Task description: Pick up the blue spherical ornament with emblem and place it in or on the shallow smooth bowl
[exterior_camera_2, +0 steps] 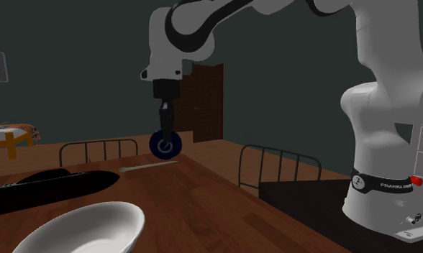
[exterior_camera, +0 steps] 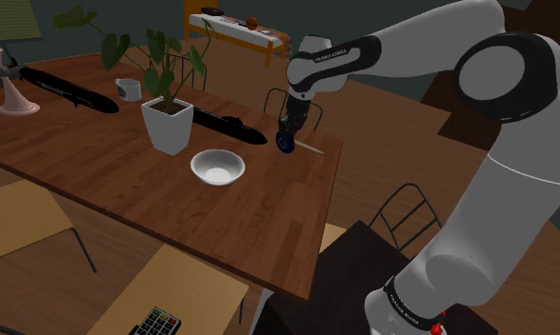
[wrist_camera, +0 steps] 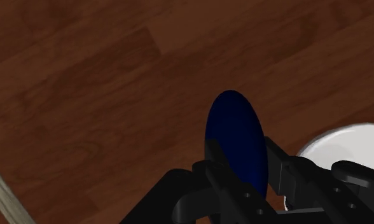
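My black gripper (exterior_camera: pixel 287 139) is shut on a dark blue round ornament (exterior_camera: pixel 286 143) and holds it a little above the brown wooden table (exterior_camera: pixel 269 205), near its far edge. In the second exterior view the blue ornament (exterior_camera_2: pixel 165 144) shows a pale ring emblem and hangs from the gripper (exterior_camera_2: pixel 165 136) clear of the wood. The wrist view has the ornament (wrist_camera: pixel 235 140) clasped edge-on between both fingers (wrist_camera: pixel 225 167). The shallow white bowl (exterior_camera: pixel 217 167) sits on the table toward the shoulder view's left of the gripper, and its rim (wrist_camera: pixel 345 143) peeks past the fingers.
A white potted plant (exterior_camera: pixel 168 124) stands just behind the bowl. Long black objects (exterior_camera: pixel 229 124) lie across the table's back, with a white mug (exterior_camera: pixel 128 89) and a pink cone (exterior_camera: pixel 17 100) farther left. A thin pale stick (exterior_camera: pixel 311 149) lies to one side of the gripper. Chairs (exterior_camera: pixel 407 205) ring the table.
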{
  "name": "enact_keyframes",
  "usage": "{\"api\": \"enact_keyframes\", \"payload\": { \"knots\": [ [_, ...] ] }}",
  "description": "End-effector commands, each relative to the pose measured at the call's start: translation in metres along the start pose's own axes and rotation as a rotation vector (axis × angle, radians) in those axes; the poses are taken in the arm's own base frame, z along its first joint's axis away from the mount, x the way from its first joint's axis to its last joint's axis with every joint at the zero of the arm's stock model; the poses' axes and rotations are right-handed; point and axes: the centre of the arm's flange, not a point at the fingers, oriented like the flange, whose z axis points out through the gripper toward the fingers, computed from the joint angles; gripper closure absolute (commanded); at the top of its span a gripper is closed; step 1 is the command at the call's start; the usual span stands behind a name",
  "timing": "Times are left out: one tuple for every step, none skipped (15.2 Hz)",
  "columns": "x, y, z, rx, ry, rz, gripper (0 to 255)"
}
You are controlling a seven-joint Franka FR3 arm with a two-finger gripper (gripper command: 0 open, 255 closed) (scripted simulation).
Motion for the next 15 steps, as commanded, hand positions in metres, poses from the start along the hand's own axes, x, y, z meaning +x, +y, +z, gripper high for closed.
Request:
{"api": "enact_keyframes", "payload": {
  "knots": [
    [0.012, -0.021, -0.002, 0.0, 0.0, 0.0, 255],
    [0.019, -0.032, -0.002, 0.0, 0.0, 0.0, 255],
    [0.025, -0.044, -0.003, 0.0, 0.0, 0.0, 255],
    [0.031, -0.055, -0.003, 0.0, 0.0, 0.0, 255],
    [0.038, -0.067, -0.004, 0.0, 0.0, 0.0, 255],
    [0.044, -0.079, -0.004, 0.0, 0.0, 0.0, 255],
    [0.05, -0.09, -0.005, 0.0, 0.0, 0.0, 255],
    [0.057, -0.102, -0.005, 0.0, 0.0, 0.0, 255],
    [0.063, -0.113, -0.006, 0.0, 0.0, 0.0, 255],
    [0.069, -0.125, -0.007, 0.0, 0.0, 0.0, 255],
    [0.076, -0.136, -0.007, 0.0, 0.0, 0.0, 255],
    [0.082, -0.148, -0.008, 0.0, 0.0, 0.0, 255],
    [0.088, -0.16, -0.008, 0.0, 0.0, 0.0, 255],
    [0.095, -0.171, -0.009, 0.0, 0.0, 0.0, 255],
    [0.101, -0.183, -0.009, 0.0, 0.0, 0.0, 255]
  ]
}}
